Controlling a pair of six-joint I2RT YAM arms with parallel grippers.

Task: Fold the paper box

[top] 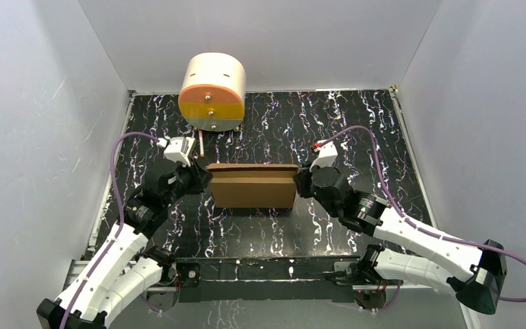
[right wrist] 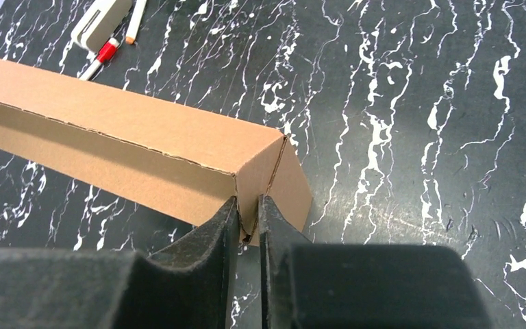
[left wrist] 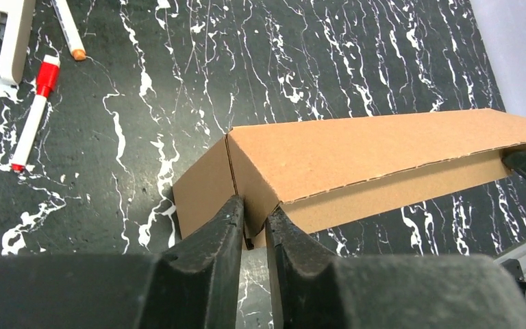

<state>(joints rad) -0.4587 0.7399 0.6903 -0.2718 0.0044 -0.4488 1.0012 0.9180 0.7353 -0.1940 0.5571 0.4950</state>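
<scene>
- Position of work: the paper box [top: 253,186] sits near the middle of the table [top: 356,123]. Its long side runs left to right, and it stands well apart from the cream cylinder [top: 212,92] at the far edge.
- Condition of work: the box presents as a still open, shallow carton with a gap along its long side and both end walls upright. A dashed score line runs along its near upper edge. I judge the folding to be not yet at its end.
- Left gripper [left wrist: 253,209]: it is stationed at the left end of the box, level with the end wall. The jaws stand only narrowly parted, astride the vertical seam at that corner. I cannot tell whether the pads bear on the card.
- Right gripper [right wrist: 248,202]: it mirrors the left at the right end. Its jaws are a slim gap apart, set either side of the end-wall seam. Contact cannot be confirmed here either.
- Reason for placement: in my judgement, one gripper at each end braces the box from both sides so it cannot slide along the table. It also puts the fingers where the end flaps tuck in.
- Bystanders: a red marker [left wrist: 34,113] and a white block [left wrist: 0,41] lie to the far left, apart from the box and playing no part in the work.
- Risk: an end flap not fully seated may spring out once the jaws part.
</scene>
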